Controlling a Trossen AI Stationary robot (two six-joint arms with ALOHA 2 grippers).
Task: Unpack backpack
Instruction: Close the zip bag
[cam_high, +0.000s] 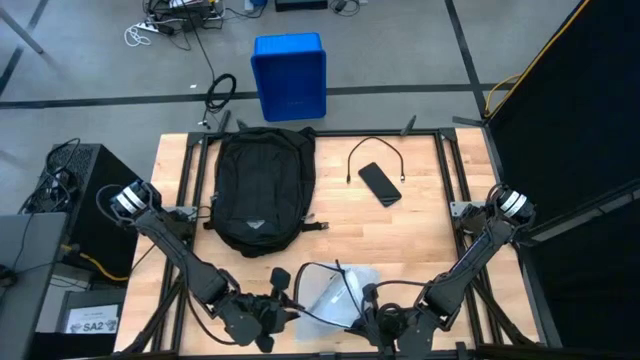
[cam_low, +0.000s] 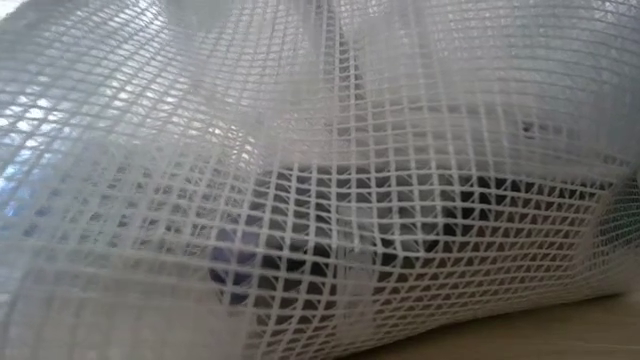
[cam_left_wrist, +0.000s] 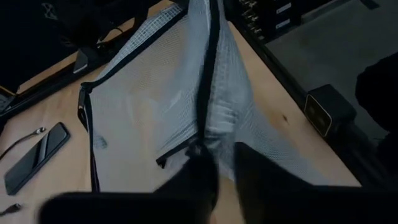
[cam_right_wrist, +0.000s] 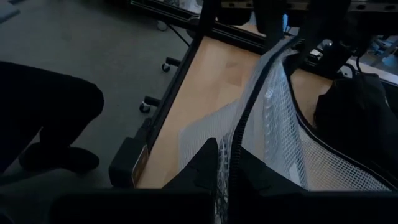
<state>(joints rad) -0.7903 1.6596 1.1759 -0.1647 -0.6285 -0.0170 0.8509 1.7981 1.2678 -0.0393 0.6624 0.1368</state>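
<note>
The black backpack (cam_high: 262, 190) lies flat on the table's far left part, and no gripper touches it. A clear white-mesh pouch (cam_high: 335, 295) with a black zipper band stands at the near edge, between my two grippers. It fills the low view (cam_low: 320, 150), where dark things show through the mesh (cam_low: 300, 250). My left gripper (cam_left_wrist: 222, 171) is closing on the pouch's band on its left side. My right gripper (cam_right_wrist: 229, 165) is shut on the band on its right side. My left gripper is about to pinch the pouch's black zipper band (cam_left_wrist: 208, 134) between its two fingers. The fingers slant down from the near left. The band runs away from the fingers, drawn up as a ridge, with mesh falling away on both sides. My right gripper pinches the black zipper band (cam_right_wrist: 239, 140) between its two fingers, slanting down from the near right. The band rises away from the fingers and the mesh hangs off it. The pouch's lower part (cam_right_wrist: 199, 134) lies on the table.
A black phone (cam_high: 379, 183) and a thin dark cable (cam_high: 372, 152) lie on the table's far middle, right of the backpack. A blue bin (cam_high: 290, 75) stands on the floor beyond the far edge. Bare wood lies on the table's right part.
</note>
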